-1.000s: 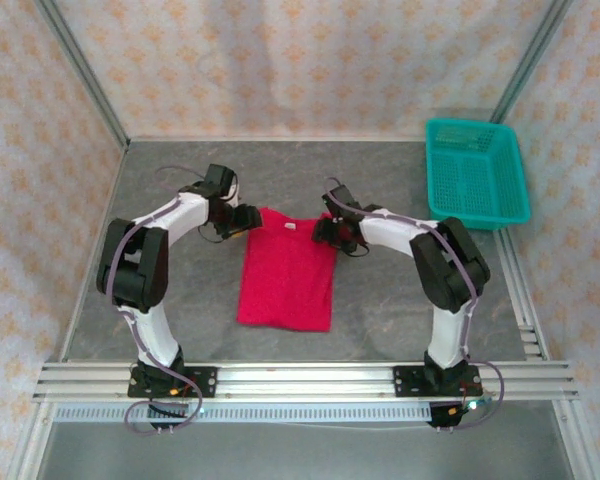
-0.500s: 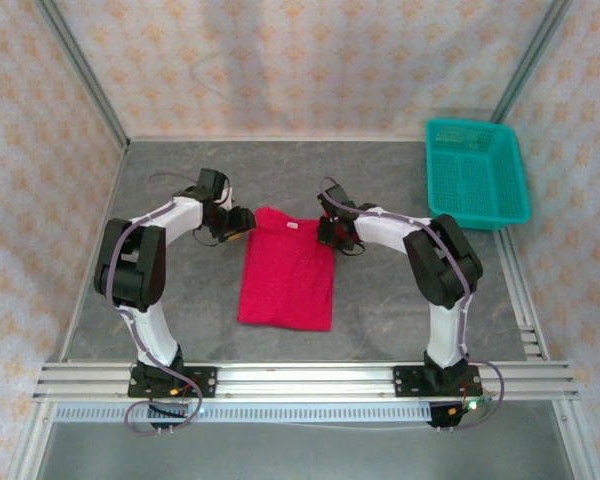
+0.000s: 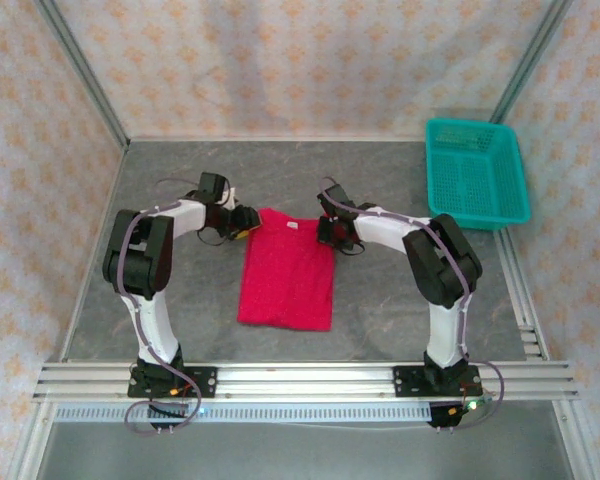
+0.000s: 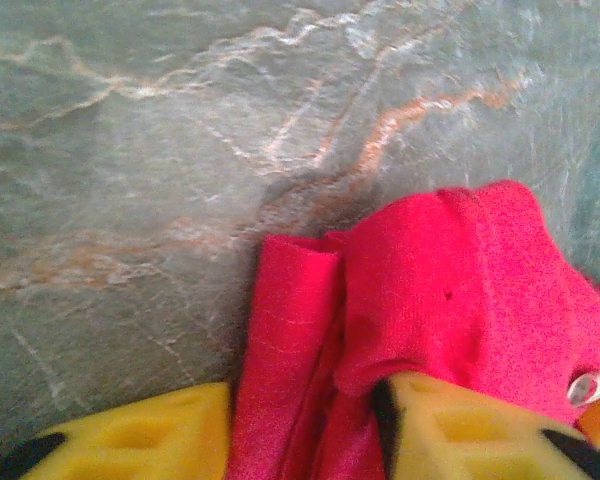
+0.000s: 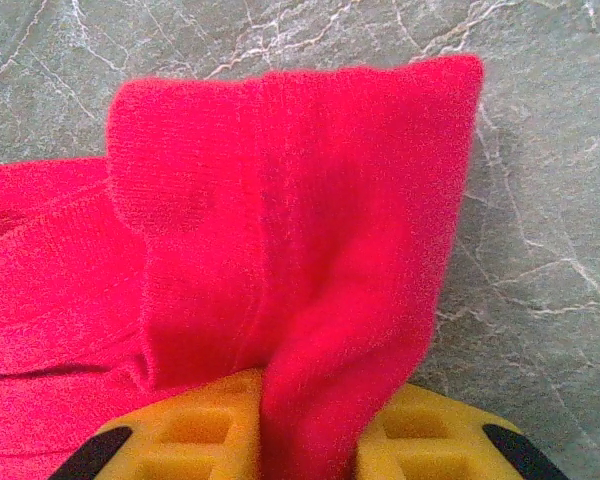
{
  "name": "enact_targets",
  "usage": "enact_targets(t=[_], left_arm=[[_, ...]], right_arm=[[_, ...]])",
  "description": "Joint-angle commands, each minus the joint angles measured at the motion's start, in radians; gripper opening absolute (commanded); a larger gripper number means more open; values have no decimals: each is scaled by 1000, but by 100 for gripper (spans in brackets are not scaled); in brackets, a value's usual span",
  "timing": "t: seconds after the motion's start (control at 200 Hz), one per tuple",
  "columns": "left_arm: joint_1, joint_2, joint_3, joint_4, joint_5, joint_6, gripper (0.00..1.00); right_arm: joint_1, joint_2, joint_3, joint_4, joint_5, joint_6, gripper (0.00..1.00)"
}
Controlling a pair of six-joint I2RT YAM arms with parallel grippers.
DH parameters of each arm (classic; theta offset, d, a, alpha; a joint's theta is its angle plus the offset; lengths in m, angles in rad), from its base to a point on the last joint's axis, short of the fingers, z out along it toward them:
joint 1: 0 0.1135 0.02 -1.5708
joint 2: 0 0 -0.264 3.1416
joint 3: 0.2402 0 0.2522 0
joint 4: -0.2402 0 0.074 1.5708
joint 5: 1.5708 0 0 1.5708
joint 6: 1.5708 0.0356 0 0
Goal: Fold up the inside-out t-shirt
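While right pincer clamps t-shirt | left pincer straddles it

The t-shirt is plain bright red, with a small white label at its neck. The counter is grey like marble, veined in white and rusty orange. The basket is teal. The left arm and right arm are white with black joints. The left end effector and right end effector have yellow fingers. The walls are pale, printed with a repeating orange flower motif.
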Motion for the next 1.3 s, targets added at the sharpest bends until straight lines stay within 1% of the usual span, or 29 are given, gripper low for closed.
enact_targets(t=[0.0, 0.055, 0.095, 0.185, 0.23, 0.32, 0.4, 0.415, 0.62, 0.746, 0.931, 1.021, 1.091, 1.136, 1.196, 1.296], left_arm=[[-14, 58, -49, 101, 28, -40, 25], [-15, 57, -62, 129, 39, -86, 18], [-15, 52, -70, 147, 45, -105, 11], [-15, 29, -81, 177, 50, -142, 6], [-16, 14, -80, 186, 52, -155, 0], [-16, -19, -73, 189, 52, -174, 0], [-15, -34, -62, 177, 52, -181, 0], [-15, -62, -57, 171, 52, -180, 0], [-14, -145, 62, 3, 10, -125, 0], [-13, -151, 204, -70, 6, -124, 0], [-13, -146, 418, -69, 38, -202, 0], [-12, -146, 523, -82, 49, -220, 0], [-12, -158, 567, -79, 66, -224, 0], [-13, -182, 557, -54, 78, -223, 0], [-17, -231, 491, 4, 94, -225, 0], [-44, -343, 292, 121, 98, -223, 0]], right_arm=[[17, 70, 19, 49, -63, 6, 22], [17, 74, 23, 55, -72, 11, 18], [17, 76, 26, 60, -77, 14, 14], [17, 83, 43, 64, -85, 15, 7], [18, 83, 54, 63, -89, 15, 5], [16, 74, 72, 61, -97, 18, 0], [16, 56, 90, 44, -93, 11, 0], [16, 51, 95, 39, -90, 8, 0], [-36, -27, 169, -56, -52, -44, 0], [-80, -48, 308, -143, -38, -89, 0], [-114, -62, 559, -255, -24, -138, 0], [-117, -76, 659, -295, -17, -160, 0], [-118, -96, 705, -319, -25, -176, 0], [-116, -121, 695, -315, -46, -178, 0], [-111, -172, 621, -276, -82, -172, 0], [-87, -283, 378, -152, -120, -146, 0]])
